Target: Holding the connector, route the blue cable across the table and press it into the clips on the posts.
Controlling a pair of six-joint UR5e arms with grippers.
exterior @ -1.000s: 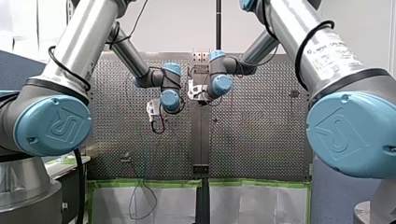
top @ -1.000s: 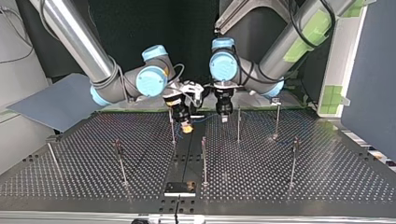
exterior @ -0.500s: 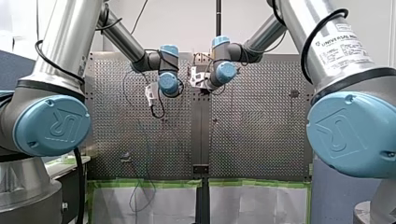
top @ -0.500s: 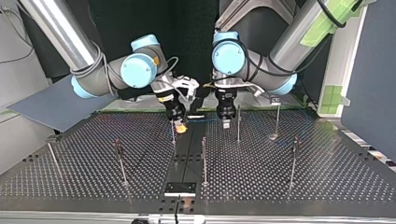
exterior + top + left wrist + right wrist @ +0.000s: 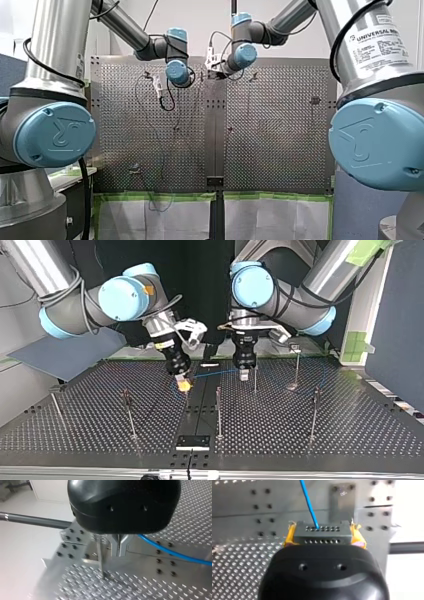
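My right gripper hangs over the table's middle, its yellow pads shut on the grey connector. The blue cable leaves the connector and runs straight across to my left gripper. Its metal fingers are shut on the cable, which goes on in an arc toward the top view's right. A thin post stands just beside my left gripper, and another post rises under the connector.
Several more thin posts with clips stand on the perforated table, among them ones at the middle, at the top view's left and right. A dark plate lies at the near edge.
Both arms have come up toward the camera in the top view. My right gripper carried the connector nearer and to that view's left, and the cable between the grippers has pulled straight.
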